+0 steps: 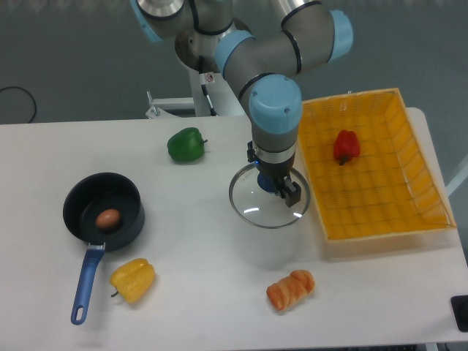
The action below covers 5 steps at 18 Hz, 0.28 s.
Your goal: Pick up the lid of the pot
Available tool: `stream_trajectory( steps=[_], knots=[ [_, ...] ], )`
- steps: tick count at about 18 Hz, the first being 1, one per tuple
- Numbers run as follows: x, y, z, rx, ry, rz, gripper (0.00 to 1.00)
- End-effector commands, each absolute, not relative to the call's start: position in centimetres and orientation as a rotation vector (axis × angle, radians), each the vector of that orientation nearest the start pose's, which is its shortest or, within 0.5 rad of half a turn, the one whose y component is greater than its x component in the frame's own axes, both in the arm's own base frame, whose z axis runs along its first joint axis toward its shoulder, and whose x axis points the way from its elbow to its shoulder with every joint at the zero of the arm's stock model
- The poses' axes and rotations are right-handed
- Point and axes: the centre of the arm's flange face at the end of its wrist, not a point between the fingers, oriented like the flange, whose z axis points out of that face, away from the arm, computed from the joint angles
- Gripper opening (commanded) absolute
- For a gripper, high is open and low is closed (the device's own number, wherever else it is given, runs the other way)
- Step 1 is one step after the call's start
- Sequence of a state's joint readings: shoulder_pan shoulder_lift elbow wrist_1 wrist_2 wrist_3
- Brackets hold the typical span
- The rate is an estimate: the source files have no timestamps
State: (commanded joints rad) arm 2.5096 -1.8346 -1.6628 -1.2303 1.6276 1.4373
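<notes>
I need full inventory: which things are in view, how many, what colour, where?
Lid: 1, clear, blue knob, over mid-table
Pan: 1, black, blue handle, left
Egg-like thing: 1, brown, in pan
Green pepper: 1, green, far side
Yellow pepper: 1, yellow, near left
Red pepper: 1, red, in box
Box: 1, yellow, right
Bread: 1, orange-brown, near side
Unclear thing: 1, black, right edge
Table: 1, white, below
Cable: 1, black, far left
Arm: 1, grey-blue, top
Gripper: 1, dark, at lid
</notes>
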Motion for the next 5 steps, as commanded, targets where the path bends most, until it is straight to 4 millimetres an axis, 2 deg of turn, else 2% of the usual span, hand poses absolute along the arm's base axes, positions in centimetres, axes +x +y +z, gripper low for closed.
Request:
stream_trajectory(
  steps=[5],
  knots=[
    [-38.98,44.36,33.55,-3.102,0.791,0.007,0.55]
  ],
)
